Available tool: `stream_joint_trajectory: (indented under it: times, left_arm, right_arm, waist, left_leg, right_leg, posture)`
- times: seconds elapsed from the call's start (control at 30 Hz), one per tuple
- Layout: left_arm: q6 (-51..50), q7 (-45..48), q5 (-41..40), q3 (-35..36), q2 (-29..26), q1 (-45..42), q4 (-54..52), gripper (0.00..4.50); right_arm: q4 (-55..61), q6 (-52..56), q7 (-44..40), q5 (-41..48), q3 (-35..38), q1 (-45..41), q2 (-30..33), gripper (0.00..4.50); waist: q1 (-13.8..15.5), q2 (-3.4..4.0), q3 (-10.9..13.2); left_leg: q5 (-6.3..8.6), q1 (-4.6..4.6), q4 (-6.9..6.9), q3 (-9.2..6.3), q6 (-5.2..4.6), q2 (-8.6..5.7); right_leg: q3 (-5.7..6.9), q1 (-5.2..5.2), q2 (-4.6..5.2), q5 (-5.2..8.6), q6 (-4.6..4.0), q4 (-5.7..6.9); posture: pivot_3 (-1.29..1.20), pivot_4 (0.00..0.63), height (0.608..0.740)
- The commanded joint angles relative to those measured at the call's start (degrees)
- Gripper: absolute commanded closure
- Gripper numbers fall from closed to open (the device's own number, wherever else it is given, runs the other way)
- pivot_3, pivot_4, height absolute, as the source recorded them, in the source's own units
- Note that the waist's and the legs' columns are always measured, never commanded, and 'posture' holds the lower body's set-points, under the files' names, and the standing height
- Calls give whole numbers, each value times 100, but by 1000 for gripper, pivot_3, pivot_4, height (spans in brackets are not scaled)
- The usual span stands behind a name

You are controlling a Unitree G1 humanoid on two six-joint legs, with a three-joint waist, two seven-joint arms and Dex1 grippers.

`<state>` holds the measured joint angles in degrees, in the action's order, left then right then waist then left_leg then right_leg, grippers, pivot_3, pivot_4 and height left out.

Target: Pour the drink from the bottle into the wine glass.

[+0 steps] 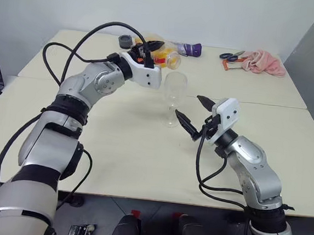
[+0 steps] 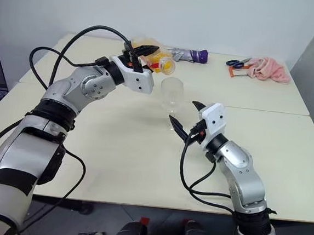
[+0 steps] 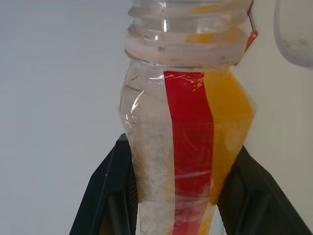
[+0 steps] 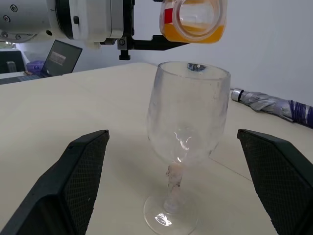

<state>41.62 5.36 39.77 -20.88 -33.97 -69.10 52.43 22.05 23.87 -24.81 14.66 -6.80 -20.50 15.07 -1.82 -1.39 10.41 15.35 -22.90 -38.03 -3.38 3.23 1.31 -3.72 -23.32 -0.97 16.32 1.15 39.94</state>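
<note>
Now holding bottle (image 4: 193, 20) tipped, left gripper (image 1: 146, 51) clamped on body, open mouth just above wine glass (image 4: 188, 122) rim so drink (image 3: 227, 105) falls in — glass empty yet, upright on table (image 1: 116, 147); right gripper (image 1: 194, 115) wide open — I flank stem, ready to steady

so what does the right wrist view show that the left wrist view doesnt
Right wrist view alone: the wine glass standing upright and empty on the table, the open right gripper with a finger on either side of it and not touching, the bottle's uncapped mouth above the rim, a folded umbrella and a laptop.

Left wrist view alone: the red label stripe up close and the left gripper shut on the bottle's body.

Both: the tilted bottle with orange drink inside.
</note>
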Motion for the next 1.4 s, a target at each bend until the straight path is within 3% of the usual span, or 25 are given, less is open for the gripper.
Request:
stream_joint_trajectory:
  times: [0.03,0.4,1.4]
  left_arm:
    - [60,-267,103,-16,-116,-297,-69,2811]
    - [101,-488,295,-119,-147,-380,39,2811]
    - [127,-783,412,-320,-146,-623,417,2811]
  right_arm:
    - [185,-310,19,-21,52,39,-54,0]
    - [364,-838,-128,97,276,374,82,0]
    - [559,-767,-221,73,88,578,159,0]
  waist:
    - [0,0,0]
    - [-1,0,0]
    - [0,0,0]
  left_leg:
    - [0,0,0,0,0,0]
    - [0,0,0,1,0,-1]
    - [0,1,-1,2,0,-1]
  right_leg:
    - [0,0,0,0,0,0]
    - [0,0,1,0,0,1]
    - [-1,0,2,0,0,3]
  posture:
    - [0,150,740]
    - [0,150,740]
    - [0,150,740]
